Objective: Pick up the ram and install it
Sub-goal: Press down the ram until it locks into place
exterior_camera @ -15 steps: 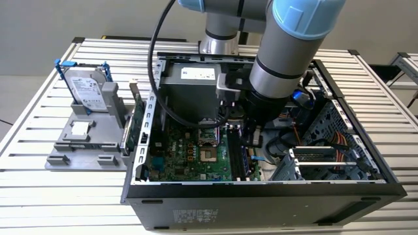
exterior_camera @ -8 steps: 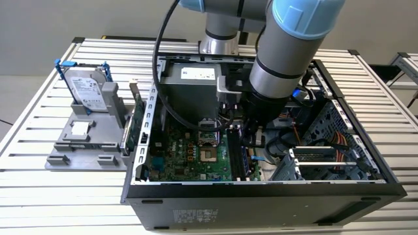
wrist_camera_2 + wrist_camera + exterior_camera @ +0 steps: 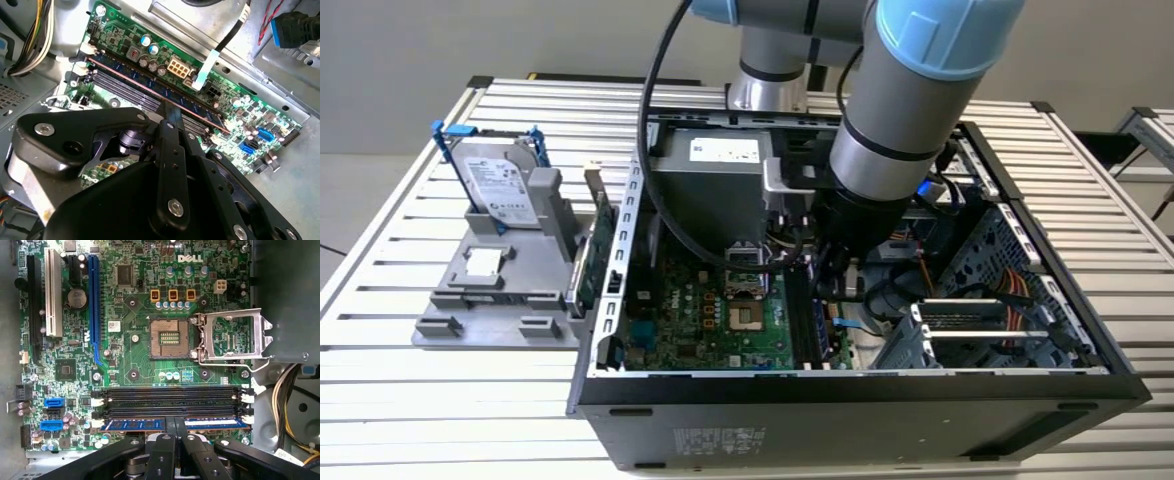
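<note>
Black two-finger gripper (image 3: 175,426) closed on slim dark-blue ram stick (image 3: 134,424), sitting in outermost slot of green motherboard (image 3: 125,360). Best approach imo: push straight down, even pressure, till white end clips (image 3: 96,423) latch.

White printed lettering stands on the motherboard (image 3: 125,355), beside its capacitor row (image 3: 180,271); it is a maker's mark. A small white sticker (image 3: 114,325) there is too fine to read, as is the pale label on the ram (image 3: 210,423).

In the exterior view, from the motherboard (image 3: 707,320):
- the hard drive's label (image 3: 500,185) at 10 o'clock
- the power supply's sticker (image 3: 724,150) at 12
- the case's front label (image 3: 720,438) at 6

All three are illegible.
</note>
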Robot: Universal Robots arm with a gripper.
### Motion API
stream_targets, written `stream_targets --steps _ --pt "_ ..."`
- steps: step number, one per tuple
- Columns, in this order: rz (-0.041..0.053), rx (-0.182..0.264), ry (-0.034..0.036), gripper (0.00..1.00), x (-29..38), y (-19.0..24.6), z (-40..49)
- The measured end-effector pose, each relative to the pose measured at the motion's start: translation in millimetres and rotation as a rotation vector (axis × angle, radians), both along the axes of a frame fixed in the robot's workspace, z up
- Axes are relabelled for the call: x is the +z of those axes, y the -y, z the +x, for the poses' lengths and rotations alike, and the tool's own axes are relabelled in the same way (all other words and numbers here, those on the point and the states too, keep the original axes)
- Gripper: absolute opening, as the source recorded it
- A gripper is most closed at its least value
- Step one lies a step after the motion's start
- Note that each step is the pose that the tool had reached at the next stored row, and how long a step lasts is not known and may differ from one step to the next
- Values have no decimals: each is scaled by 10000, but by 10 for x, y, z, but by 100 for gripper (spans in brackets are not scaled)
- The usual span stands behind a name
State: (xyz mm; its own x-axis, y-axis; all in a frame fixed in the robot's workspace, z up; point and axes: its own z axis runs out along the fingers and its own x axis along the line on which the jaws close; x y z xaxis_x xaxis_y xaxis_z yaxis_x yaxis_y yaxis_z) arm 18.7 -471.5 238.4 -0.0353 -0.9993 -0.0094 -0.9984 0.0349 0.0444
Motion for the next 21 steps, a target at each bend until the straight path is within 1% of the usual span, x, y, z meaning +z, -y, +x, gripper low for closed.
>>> stream_targets --steps 3,8,12,21 --pt "1 35 0 0 -3 -5 20" --pt "0 41 0 0 -21 -43 35" --pt "-6 41 0 0 -56 -46 34" --pt "-19 41 0 0 -106 -46 34"
